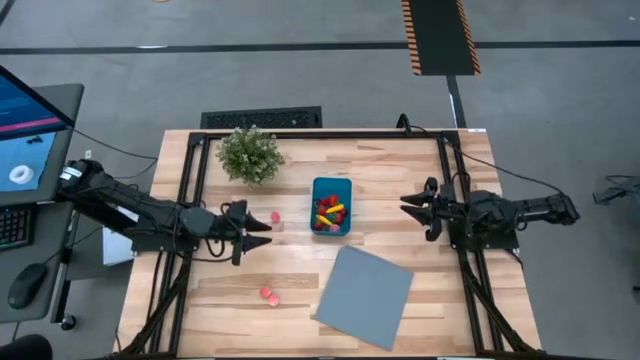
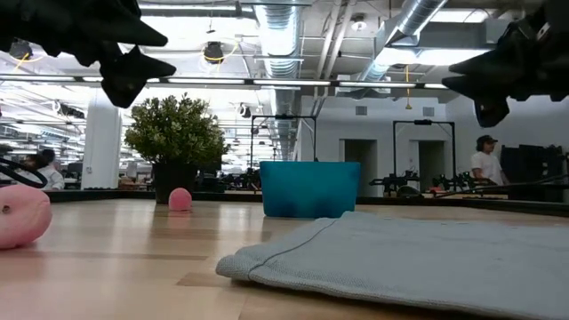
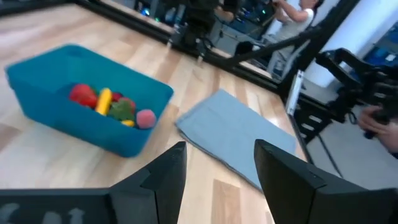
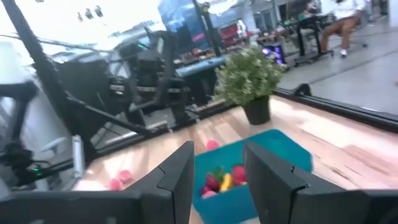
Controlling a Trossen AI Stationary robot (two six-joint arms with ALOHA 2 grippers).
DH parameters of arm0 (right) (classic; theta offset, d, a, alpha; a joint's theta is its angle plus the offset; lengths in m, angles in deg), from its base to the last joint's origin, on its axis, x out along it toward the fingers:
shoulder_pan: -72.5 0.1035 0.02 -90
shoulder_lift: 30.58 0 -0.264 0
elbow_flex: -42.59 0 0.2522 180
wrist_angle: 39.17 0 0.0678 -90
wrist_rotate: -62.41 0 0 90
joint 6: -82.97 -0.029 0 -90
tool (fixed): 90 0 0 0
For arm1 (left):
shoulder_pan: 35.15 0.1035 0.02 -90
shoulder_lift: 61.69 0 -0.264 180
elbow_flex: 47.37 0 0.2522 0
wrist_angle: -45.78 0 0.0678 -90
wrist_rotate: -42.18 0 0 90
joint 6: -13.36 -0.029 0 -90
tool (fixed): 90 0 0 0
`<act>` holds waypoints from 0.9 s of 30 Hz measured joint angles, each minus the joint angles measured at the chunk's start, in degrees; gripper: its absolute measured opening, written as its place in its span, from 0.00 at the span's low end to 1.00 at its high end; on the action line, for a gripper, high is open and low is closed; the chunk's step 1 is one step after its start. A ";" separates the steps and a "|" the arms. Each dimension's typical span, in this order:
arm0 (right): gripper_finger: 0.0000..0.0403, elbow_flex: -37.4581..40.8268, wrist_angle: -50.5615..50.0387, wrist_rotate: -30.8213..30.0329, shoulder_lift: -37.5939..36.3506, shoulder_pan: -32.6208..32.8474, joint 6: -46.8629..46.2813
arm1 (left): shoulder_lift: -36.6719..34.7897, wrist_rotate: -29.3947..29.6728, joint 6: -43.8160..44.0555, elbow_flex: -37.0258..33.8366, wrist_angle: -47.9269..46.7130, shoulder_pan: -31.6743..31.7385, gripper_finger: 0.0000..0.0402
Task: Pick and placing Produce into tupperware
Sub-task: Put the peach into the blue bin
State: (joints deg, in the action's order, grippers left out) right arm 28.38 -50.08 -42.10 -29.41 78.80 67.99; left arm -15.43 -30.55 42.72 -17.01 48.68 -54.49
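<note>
Showing no readable writing, tupperware [image 1: 331, 205] holding produce [image 1: 329, 210], end effectors open

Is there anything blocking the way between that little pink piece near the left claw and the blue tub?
Nothing visible does. The pink piece lies on bare wood between the open, empty left gripper and the tub.

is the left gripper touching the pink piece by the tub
Apart. In the high view the left gripper has open, empty fingers, and bare wood shows between its tips and the pink piece lying left of the tub.
</note>
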 joint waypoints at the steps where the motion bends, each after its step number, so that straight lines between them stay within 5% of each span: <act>1: 0.39 0.00 0.00 -0.22 0.67 -0.24 0.04 | -0.02 -0.44 0.50 0.00 -0.50 -0.01 0.44; 6: 0.39 0.00 -0.06 -0.09 3.08 -1.28 4.17 | 0.26 -2.00 2.10 0.00 -6.46 0.03 0.44; 14: 0.39 -0.02 -0.20 0.18 6.84 0.10 -4.03 | 3.29 -10.70 -1.31 0.99 -8.30 -2.39 0.44; 27: 0.39 -0.02 -0.20 -0.28 12.48 0.34 -5.88 | 27.90 -12.10 -12.15 12.07 -10.29 -10.44 0.44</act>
State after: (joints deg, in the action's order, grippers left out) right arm 28.36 -50.28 -42.38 -16.93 79.14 62.11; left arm 12.47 -42.65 30.58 -4.94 38.39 -64.93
